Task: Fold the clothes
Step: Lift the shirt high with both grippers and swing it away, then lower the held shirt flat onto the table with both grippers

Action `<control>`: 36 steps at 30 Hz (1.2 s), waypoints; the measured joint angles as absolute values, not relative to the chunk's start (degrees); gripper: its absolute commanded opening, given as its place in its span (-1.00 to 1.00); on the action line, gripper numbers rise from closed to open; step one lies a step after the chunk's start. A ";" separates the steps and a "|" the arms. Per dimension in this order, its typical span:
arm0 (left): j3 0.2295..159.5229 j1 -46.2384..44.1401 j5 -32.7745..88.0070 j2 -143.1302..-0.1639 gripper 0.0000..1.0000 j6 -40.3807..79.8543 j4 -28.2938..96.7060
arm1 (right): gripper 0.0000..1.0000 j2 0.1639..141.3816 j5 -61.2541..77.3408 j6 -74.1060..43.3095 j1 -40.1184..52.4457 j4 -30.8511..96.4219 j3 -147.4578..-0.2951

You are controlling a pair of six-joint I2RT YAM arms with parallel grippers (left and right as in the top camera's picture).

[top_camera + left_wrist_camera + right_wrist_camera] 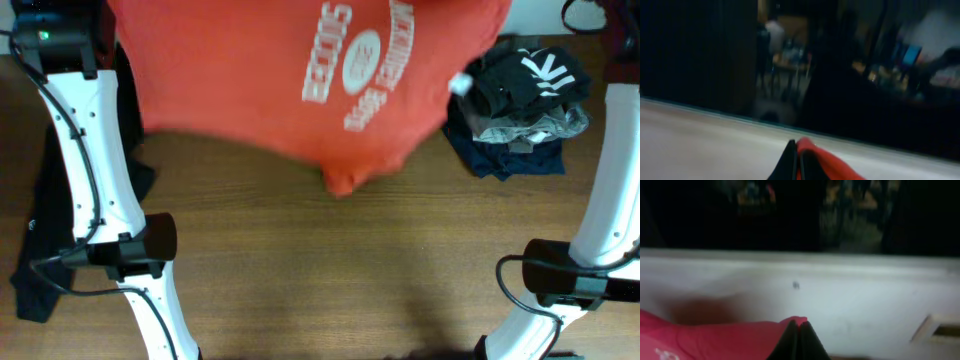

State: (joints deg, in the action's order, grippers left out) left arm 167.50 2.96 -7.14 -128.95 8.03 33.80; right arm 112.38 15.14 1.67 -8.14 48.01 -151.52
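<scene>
The wooden table [330,280] fills most of the overhead view. The orange-red T-shirt [250,80] is spread wide across its far half and runs out past the top edge. It is blurred, and its white chest lettering [355,60] faces the camera. A small lobe of the shirt sags lowest near the table's middle.

The left arm [95,170] and the right arm [610,200] rise along either side of the table. Their tips are out of sight beyond the top of that view. A plain black garment [35,270] lies on the table's left edge, partly under the left arm. A heap of dark clothes [525,115] sits at the far right, just beside the shirt's right edge.

In the left wrist view the left gripper [796,162] is clenched, and a ridge of the T-shirt [835,167] is pinched at its tips and trails off to the right. In the right wrist view the right gripper [800,340] is likewise clamped tight, with the T-shirt [715,340] caught at its tips and spreading away to the left. Both wrist views are dim and soft.

A small white label [460,85] shows at the shirt's right edge, next to the heap
</scene>
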 measured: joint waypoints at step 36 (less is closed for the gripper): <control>167.89 4.16 -9.23 -126.10 -0.99 6.48 94.26 | -0.92 110.59 15.99 7.73 -8.16 96.20 -154.17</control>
State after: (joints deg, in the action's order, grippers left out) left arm 167.89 4.16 -9.23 -126.10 6.48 94.26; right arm 110.59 15.99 7.73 -8.16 96.20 -154.17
